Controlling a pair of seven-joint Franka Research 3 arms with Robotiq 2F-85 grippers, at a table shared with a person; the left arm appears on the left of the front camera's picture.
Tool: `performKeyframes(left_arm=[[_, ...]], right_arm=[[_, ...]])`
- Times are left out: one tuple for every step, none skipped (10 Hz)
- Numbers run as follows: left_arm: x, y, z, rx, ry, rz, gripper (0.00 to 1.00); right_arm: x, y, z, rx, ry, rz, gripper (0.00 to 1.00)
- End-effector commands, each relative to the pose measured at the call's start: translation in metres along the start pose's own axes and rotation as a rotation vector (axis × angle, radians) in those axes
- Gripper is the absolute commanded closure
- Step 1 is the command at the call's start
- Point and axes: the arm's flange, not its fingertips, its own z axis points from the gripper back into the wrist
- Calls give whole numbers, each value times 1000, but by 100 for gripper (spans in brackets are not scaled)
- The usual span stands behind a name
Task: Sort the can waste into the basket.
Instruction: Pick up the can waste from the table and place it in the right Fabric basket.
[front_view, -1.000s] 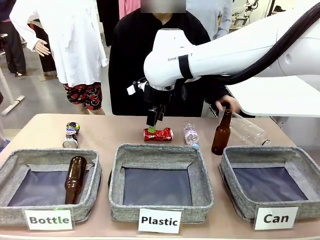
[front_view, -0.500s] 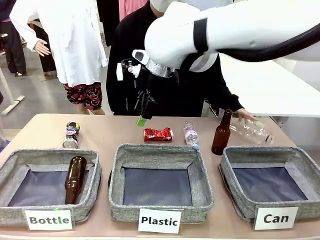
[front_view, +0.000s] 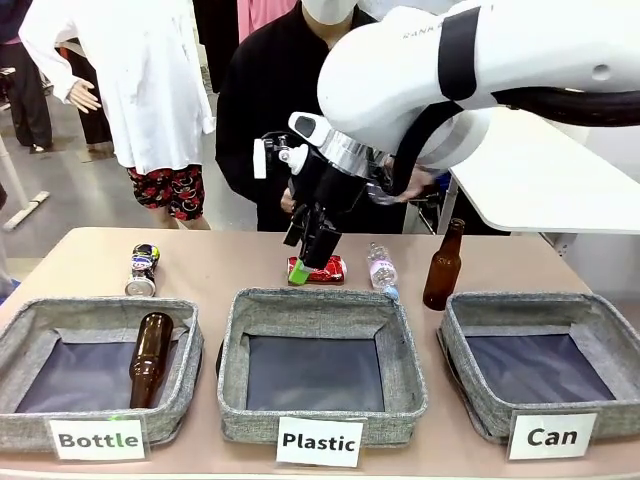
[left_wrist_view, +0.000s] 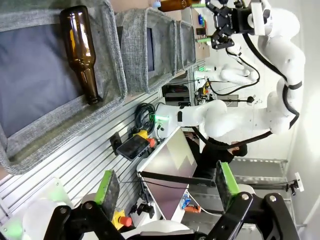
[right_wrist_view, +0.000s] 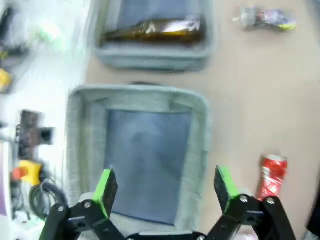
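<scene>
Red crushed can (front_view: 330, 268) lies just behind the Plastic basket (front_view: 320, 300). Our right gripper (front_view: 303, 265), spread and empty, hovers over that basket, off the can's line, so we risk closing on nothing.

- Red can (front_view: 328, 268) on the table, glossy painted metal, crumpled and catching the light
- Dark can (front_view: 143, 268) off to the side, printed metal body with bare silver ends
- Basket marked "Can" (front_view: 530, 304), coarse grey woven cloth outside and smoother dark lining inside, with a flat white label (front_view: 551, 436) that looks like paper
- "Plastic" basket (front_view: 320, 300) and "Bottle" basket (front_view: 100, 308), same rough weave
- Lying brown bottle (front_view: 150, 357) and upright brown bottle (front_view: 443, 265), both smooth glossy glass
- Small bottle (front_view: 381, 268), thin clear plastic
- Table (front_view: 220, 260), smooth matt tan top
- Right arm (front_view: 500, 60), glossy white shell
- Right gripper (right_wrist_view: 162, 187), matt black with bright green pads (right_wrist_view: 106, 185)
</scene>
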Motion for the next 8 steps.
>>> performKeyframes(left_arm=[[-5, -1, -2, 3, 12, 13, 0], [-5, -1, -2, 3, 12, 13, 0], [-5, -1, -2, 3, 12, 13, 0], [-5, -1, -2, 3, 12, 13, 0], [-5, -1, -2, 3, 12, 13, 0], [-5, -1, -2, 3, 12, 13, 0], [-5, -1, -2, 3, 12, 13, 0], [-5, -1, -2, 3, 12, 13, 0]], right_arm=[[16, 3, 22, 231, -6, 165, 0], [2, 32, 46, 272, -29, 128, 0], [-17, 56, 68, 294, -69, 58, 0], [-59, 81, 100, 286, -183, -95, 0], [-113, 105, 136, 232, -393, -222, 0], [-179, 140, 178, 66, -715, -263, 0], [-215, 168, 196, -9, -876, -234, 0], [-254, 196, 216, -109, -987, -293, 0]])
